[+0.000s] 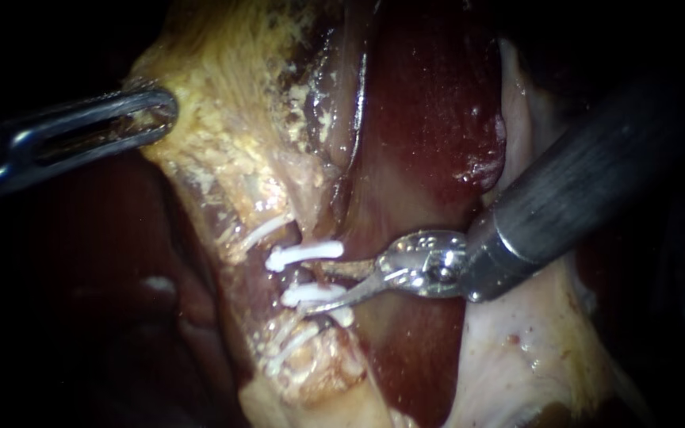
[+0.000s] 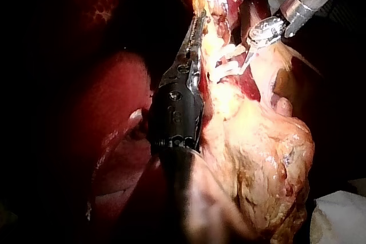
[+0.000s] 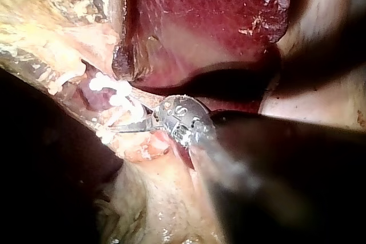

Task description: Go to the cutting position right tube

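Tube [image 1: 301, 275] to be cut lies near the middle of the endoscope view, between an upper clip [image 1: 304, 254] and a lower clip [image 1: 311, 295], both white. Whether it is the right one of two tubes, you cannot judge here. Your right instrument [image 1: 320, 285] comes in from the right with its claw narrowly open, two thin blades, and the tips reach just to the bare stretch between the clips. The lower blade lies against or very near the lower clip. If you close there, I think the blade can strike the clip or push it off. Your left instrument [image 1: 156, 111] has its claw closed on the yellow fatty tissue [image 1: 223, 143], well apart from the tube. A slip there could let this tissue fall over the tube. The dark liver [image 1: 430, 119] lies behind the blades.

In the left wrist view, the left claw lies along the yellow fatty tissue, and the right instrument [image 2: 247, 64] points at the clips [image 2: 229, 71]. A white cloth [image 2: 343, 221] lies beside the tissue.

In the right wrist view, the blades look almost together, just beside the clips [image 3: 114, 90]. How deep the tube sits between them, you cannot tell.
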`<state>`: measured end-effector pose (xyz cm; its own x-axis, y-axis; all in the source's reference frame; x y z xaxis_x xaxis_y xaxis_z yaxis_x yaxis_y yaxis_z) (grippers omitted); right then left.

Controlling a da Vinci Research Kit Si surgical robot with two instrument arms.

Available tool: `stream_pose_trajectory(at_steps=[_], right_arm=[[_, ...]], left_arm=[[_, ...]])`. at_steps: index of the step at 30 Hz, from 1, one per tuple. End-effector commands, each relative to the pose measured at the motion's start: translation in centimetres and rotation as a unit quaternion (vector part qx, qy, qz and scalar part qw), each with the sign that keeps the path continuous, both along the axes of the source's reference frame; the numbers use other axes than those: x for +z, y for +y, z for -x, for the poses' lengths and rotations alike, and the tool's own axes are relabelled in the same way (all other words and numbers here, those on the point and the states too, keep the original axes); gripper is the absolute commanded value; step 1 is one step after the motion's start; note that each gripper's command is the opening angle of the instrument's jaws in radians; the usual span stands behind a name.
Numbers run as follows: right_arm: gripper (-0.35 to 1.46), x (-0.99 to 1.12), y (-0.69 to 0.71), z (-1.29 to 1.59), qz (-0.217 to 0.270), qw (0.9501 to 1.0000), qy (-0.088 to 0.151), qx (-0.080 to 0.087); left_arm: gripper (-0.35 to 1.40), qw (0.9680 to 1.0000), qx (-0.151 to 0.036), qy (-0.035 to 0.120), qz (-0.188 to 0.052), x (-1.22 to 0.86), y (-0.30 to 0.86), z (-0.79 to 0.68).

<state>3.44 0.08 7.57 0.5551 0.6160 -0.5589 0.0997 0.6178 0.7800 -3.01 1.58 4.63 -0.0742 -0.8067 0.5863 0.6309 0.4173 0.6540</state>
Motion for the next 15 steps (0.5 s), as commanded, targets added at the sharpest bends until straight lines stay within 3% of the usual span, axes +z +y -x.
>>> stream_pose_trajectory(at_steps=[1,5,15], right_arm=[[1.37,-0.01,0.02,0.04,0.002,1.0,-0.003,0.001],[1.36,-0.04,0.05,0.09,0.002,1.0,-0.004,0.003],[1.37,-0.04,0.02,-0.12,-0.001,1.0,0.001,0.005]], left_arm=[[-0.35,1.0,0.0,0.0,0.0,0.0,0.0,0.0],[-0.35,1.0,-0.001,0.0,0.0,0.01,0.0,0.0],[-0.35,1.0,-0.001,0.0,0.0,0.01,0.0,0.0]])
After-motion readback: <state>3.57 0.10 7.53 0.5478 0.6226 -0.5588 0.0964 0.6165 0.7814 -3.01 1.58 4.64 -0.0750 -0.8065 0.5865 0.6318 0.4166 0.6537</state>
